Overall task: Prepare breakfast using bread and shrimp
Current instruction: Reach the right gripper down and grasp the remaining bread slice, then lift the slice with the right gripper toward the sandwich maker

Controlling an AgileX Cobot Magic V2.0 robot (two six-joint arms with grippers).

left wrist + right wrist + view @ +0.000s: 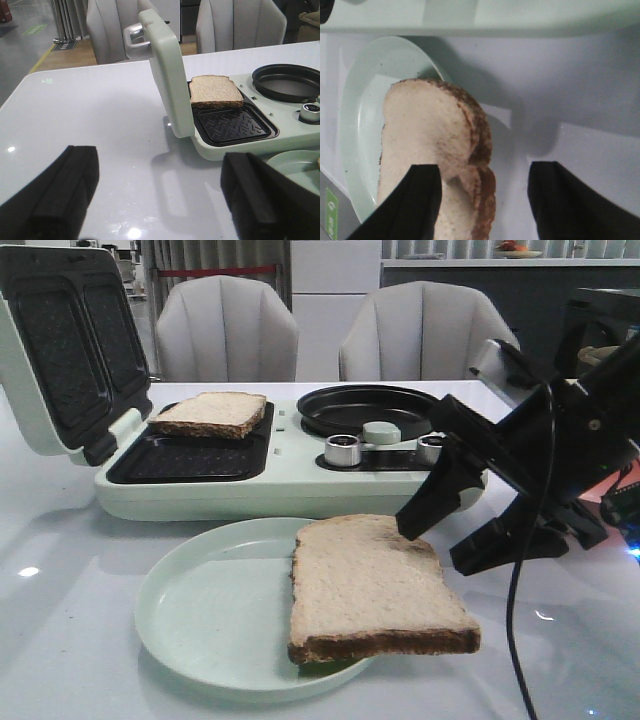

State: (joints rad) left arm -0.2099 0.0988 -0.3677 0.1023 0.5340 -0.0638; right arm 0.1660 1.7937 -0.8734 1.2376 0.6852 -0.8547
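Note:
One bread slice [370, 590] lies on a pale green plate [200, 610] and hangs over its right rim. It also shows in the right wrist view [425, 130]. A second bread slice [210, 412] lies in the far slot of the open sandwich maker [250, 495], and shows in the left wrist view [215, 91]. My right gripper [442, 543] is open at the plate slice's right crust. In the right wrist view [485, 170] one finger is over the bread and the other over the table. My left gripper [161, 160] is open and empty over bare table. No shrimp is in view.
The sandwich maker's lid [60, 340] stands open at the left. A black round pan [365, 408] sits on its right half, behind two metal knobs [343, 450]. Two grey chairs [225, 330] stand behind the table. A black cable [520, 580] hangs from the right arm.

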